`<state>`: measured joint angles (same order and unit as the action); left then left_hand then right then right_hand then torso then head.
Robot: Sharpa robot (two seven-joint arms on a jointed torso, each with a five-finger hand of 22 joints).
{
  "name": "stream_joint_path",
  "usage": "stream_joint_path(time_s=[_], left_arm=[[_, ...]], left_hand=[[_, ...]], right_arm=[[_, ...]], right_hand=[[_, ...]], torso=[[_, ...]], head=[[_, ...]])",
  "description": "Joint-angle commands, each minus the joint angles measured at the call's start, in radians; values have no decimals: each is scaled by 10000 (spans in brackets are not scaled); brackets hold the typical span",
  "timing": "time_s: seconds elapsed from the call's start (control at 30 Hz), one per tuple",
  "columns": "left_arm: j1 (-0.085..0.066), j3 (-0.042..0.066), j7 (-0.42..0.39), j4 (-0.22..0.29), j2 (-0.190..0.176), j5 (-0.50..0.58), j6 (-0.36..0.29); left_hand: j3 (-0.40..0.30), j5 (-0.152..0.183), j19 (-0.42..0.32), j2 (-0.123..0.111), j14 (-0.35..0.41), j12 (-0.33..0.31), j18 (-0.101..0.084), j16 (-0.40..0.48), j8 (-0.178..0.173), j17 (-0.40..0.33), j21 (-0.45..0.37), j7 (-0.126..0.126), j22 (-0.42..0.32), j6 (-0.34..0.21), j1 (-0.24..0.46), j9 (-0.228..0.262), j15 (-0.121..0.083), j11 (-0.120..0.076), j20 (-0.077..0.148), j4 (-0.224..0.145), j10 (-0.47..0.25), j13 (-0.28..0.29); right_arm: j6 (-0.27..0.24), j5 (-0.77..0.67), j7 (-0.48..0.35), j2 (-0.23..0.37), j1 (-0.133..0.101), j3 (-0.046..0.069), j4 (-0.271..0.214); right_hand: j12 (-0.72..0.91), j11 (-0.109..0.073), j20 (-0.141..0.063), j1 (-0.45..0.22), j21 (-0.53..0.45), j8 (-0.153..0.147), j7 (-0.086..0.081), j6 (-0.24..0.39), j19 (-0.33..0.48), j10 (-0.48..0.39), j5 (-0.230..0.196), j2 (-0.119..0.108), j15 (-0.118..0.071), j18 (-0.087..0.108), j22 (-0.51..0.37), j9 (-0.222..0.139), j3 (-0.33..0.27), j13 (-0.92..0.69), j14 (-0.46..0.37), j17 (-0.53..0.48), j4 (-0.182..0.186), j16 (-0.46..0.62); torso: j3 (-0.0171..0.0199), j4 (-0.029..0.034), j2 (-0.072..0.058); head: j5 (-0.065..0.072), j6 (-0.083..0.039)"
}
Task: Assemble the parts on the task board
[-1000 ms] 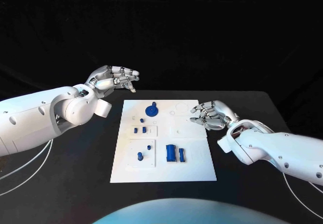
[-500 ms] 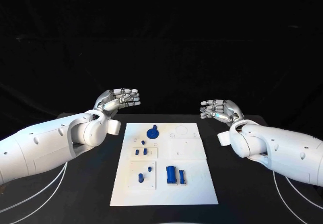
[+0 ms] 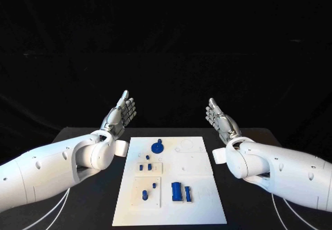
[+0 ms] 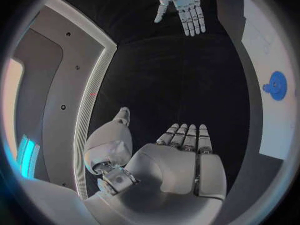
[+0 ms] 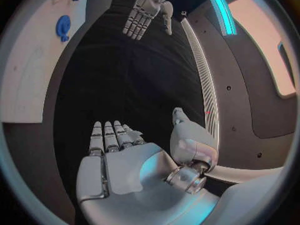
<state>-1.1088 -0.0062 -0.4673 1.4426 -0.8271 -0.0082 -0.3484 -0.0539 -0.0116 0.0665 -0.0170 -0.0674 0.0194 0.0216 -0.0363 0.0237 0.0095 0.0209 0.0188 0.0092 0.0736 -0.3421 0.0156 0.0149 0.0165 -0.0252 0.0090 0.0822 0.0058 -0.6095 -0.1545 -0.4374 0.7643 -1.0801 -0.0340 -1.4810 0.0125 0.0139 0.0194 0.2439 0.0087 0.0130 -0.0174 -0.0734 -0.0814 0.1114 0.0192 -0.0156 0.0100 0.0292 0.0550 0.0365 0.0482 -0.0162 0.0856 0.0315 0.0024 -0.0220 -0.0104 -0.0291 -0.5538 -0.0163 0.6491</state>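
Black bench [image 3: 83, 201] | task board [image 3: 207, 211] centred, parts [image 3: 180, 191] below-between hands | left robot hand [image 3: 122, 114] flat, empty | right robot hand [image 3: 220, 120] likewise, equally near

Your left hand [image 3: 121, 114] and right hand [image 3: 221, 119] are both held up clear of the board [image 3: 169, 184], one on each side. Fingers were curled a second ago; now they're straight and raised, palms facing each other, holding nothing. You've got no shift in the blue parts.
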Motion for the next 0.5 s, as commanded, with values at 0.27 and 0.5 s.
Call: stream_joint_path(time_s=[0.27, 0.5], left_arm=[[482, 53, -469, 1055, 392, 68, -3648], [588, 62, -527, 1274, 471, 82, -4214]], left_hand=[[539, 116, -665, 170, 674, -194, -216, 363, -237, -95, -209, -188, -92, -736, 3421, -156, -149, -165, 252, -90, -822, -58], [539, 116, -665, 170, 674, -194, -216, 363, -237, -95, -209, -188, -92, -736, 3421, -156, -149, -165, 252, -90, -822, -58]], right_arm=[[-1605, 1545, -826, 157, 301, 340, -890], [-1605, 1545, -826, 157, 301, 340, -890]], right_hand=[[-125, -139, -194, -2439, -87, -130, 174, 734, 814, -1114, -192, 156, -100, -292, -550, -365, -482, 162, -856, -315, -24, 220], [-125, -139, -194, -2439, -87, -130, 174, 734, 814, -1114, -192, 156, -100, -292, -550, -365, -482, 162, -856, -315, -24, 220]], torso=[[104, 291, 96], [104, 291, 96]], head=[[163, -491], [163, -491]])
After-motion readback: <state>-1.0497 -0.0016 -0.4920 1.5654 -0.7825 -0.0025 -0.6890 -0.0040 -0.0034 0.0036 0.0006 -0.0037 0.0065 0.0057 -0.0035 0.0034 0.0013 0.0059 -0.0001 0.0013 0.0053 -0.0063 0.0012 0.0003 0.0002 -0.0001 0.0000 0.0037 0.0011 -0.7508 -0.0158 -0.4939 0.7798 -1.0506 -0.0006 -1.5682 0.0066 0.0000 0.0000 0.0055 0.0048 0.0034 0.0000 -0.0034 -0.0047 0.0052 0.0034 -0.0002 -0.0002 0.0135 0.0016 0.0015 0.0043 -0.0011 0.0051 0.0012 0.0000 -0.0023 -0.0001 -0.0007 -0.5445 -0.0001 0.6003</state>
